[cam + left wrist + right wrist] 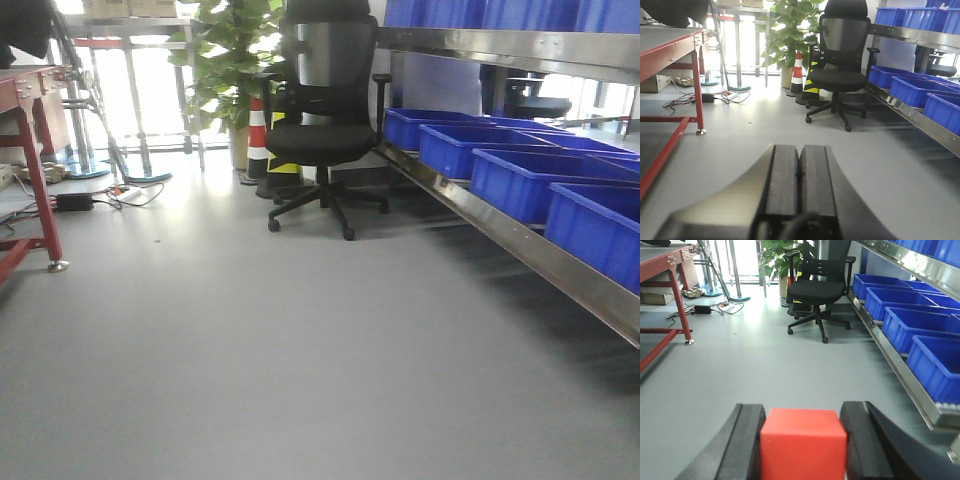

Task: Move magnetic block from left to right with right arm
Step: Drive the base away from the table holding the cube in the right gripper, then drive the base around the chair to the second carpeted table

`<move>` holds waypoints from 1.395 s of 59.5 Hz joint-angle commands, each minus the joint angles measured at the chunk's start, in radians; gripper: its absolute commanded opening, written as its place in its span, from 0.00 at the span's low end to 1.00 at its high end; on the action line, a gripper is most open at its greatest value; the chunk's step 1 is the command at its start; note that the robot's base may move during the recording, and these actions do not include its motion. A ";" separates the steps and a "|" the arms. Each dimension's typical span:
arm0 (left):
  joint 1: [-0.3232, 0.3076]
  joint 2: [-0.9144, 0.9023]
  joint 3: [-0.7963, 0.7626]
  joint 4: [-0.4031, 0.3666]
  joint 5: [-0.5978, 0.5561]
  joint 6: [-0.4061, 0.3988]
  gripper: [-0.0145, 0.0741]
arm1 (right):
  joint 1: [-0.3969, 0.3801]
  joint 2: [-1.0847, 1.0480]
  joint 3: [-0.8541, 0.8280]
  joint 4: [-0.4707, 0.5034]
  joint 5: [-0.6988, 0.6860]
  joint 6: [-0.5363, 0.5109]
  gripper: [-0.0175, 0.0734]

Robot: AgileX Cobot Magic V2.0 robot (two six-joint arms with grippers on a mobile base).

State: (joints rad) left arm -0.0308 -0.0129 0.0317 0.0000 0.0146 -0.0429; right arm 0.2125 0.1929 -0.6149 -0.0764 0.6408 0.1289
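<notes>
My left claw [799, 167] has its two dark pads pressed flat together with nothing between them, pointing out over the grey floor [740, 140]. From it, a red-framed counter [670, 42] sits at ten o'clock, a black office chair [839, 75] at one o'clock and blue bins [912, 87] at two o'clock. My right claw [802, 415] is clamped on the magnetic block [803, 447], a plain red cube gripped between both pads at six o'clock in that wrist view, the floor behind it
</notes>
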 commanded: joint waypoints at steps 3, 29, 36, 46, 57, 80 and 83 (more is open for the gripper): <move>-0.004 -0.014 0.010 0.000 -0.090 -0.004 0.03 | -0.005 0.018 -0.026 -0.005 -0.081 -0.010 0.35; -0.004 -0.014 0.010 0.000 -0.090 -0.004 0.03 | -0.005 0.018 -0.026 -0.005 -0.081 -0.010 0.35; -0.004 -0.014 0.010 0.000 -0.090 -0.004 0.03 | -0.005 0.018 -0.026 -0.005 -0.081 -0.010 0.35; -0.004 -0.014 0.010 0.000 -0.090 -0.004 0.03 | -0.005 0.018 -0.026 -0.005 -0.081 -0.010 0.35; -0.004 -0.014 0.010 0.000 -0.090 -0.004 0.03 | -0.005 0.018 -0.026 -0.005 -0.081 -0.010 0.35; -0.004 -0.014 0.010 0.000 -0.090 -0.004 0.03 | -0.005 0.018 -0.026 -0.005 -0.081 -0.010 0.35; -0.004 -0.014 0.010 0.000 -0.090 -0.004 0.03 | -0.005 0.018 -0.026 -0.005 -0.081 -0.010 0.35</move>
State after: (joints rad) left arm -0.0308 -0.0129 0.0317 0.0000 0.0146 -0.0429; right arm 0.2125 0.1929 -0.6149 -0.0764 0.6455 0.1289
